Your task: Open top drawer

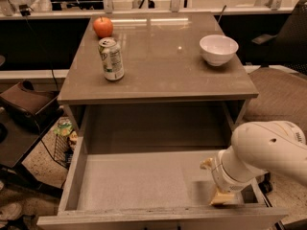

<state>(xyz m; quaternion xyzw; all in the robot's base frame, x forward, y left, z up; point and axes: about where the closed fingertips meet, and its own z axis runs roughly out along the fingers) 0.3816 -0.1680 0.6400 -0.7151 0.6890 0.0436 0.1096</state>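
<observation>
The top drawer stands pulled far out from under the grey-beige cabinet top, its pale grey inside bare. Its front edge runs along the bottom of the view; the black handle is hidden. My white arm reaches in from the right. The gripper is low at the drawer's front right corner, mostly hidden behind the wrist, with pale yellowish finger parts showing near the front edge.
On the cabinet top stand a green-and-white can, a red-orange apple and a white bowl. A wire basket with a bottle sits on the floor at the left. A chair is at the right.
</observation>
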